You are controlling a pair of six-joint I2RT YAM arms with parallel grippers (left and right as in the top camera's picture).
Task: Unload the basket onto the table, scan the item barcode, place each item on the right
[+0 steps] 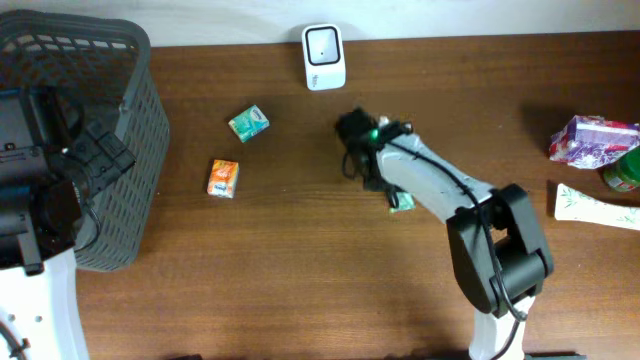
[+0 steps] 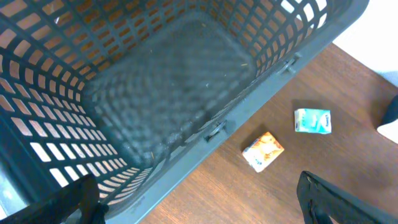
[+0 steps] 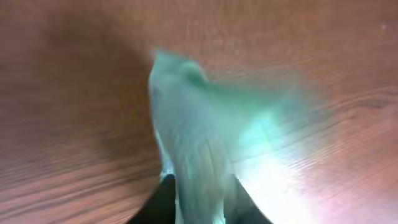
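Table, brown wood grain. Basket, grey plastic lattice, at the left end. Left claw hangs above the basket's near wall, its dark fingers spread wide with nothing between them. Scanner, white with a dark window, at the far edge near the middle. Green packet and orange packet lie on the table just right of the basket, near each other but apart. Teal packet, the item for scanning, is right of centre under the right arm, only a corner showing from overhead, well apart from the scanner. In the right wrist view it is heavily blurred, standing up between the two fingertips of the right claw, which are set narrowly to either side of it; whether they press it or have let go cannot be told. At the right end: pink wrapper, green can, white tube box, clustered together.
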